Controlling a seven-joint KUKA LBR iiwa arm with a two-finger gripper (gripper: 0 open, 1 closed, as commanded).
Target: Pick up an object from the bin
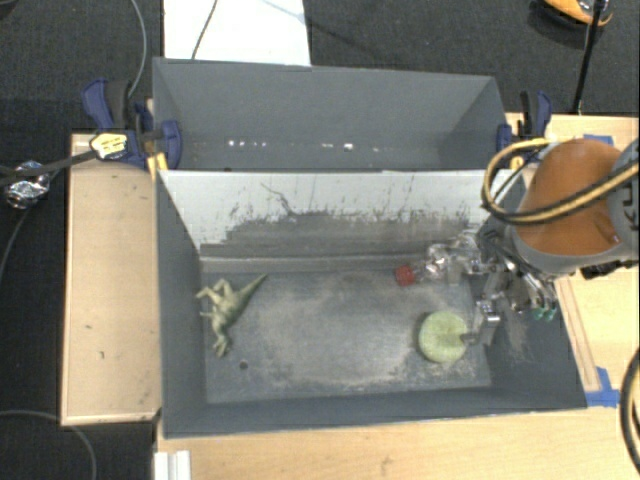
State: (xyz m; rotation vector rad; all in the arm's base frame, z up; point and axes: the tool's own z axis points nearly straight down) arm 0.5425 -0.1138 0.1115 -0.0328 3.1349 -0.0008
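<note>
Pale green and round, a soft-looking flattened ball (441, 336) lies on the floor of the grey metal bin (330, 358), close to the near wall and toward the right-hand side. It is the thing nearest the robot's tool. The silvery metal gripper (484, 324) hangs just beside the ball's right edge. Its tip is touching the ball or very nearly so, and I cannot tell which. The ball sits beside the gripper, not plainly within it. Whether the gripper is parted or closed cannot be told from this angle, since its metal parts are hard to separate from the grey floor behind them.

Farther back and a little left of the ball, a small red object (405, 275) rests near the foot of the far wall. It is too small to make out its shape. It lies just left of the gripper's shiny upper body and apart from the green ball.

Well away, on the left side of the bin floor, a pale green plastic toy dinosaur (228, 308) lies flat, with one thin end pointing toward the far right.

Above the gripper, the arm's wrist wears a rounded orange cover (565, 208). Yellow and black cables (497, 183) loop round it as the arm reaches in over the bin's right wall. The sloping far wall of the bin is scuffed and scratched.
</note>
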